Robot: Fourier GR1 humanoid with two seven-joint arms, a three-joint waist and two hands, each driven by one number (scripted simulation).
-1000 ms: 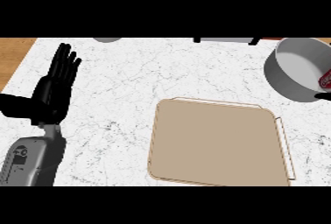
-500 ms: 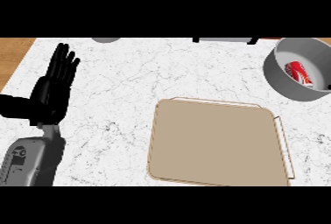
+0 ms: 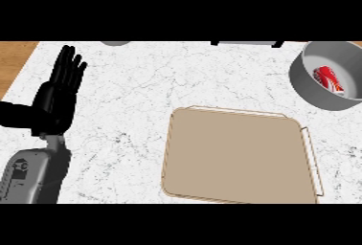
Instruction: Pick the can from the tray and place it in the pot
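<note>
Red can (image 3: 329, 78) lies on its side inside the grey pot (image 3: 311, 88), cut off at the right edge. Tan tray (image 3: 240, 155) sits mid-tabletop (image 3: 141, 95). Left hand (image 3: 56, 98) rests released, fingers straight, at left; right hand unseen.

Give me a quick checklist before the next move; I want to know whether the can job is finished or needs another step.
1. Can inside the pot: ok, it lies on its side on the pot's floor.
2. Tray free of the can: ok, nothing shows on it.
3. Pot standing on the counter: ok, at the far right, partly cut by the view's edge.
4. Left robot hand out of the way: ok, open, fingers straight, resting at the view's left, apart from tray and pot.
5. Right robot hand clear of the pot: cannot tell, it is not in view.
</note>
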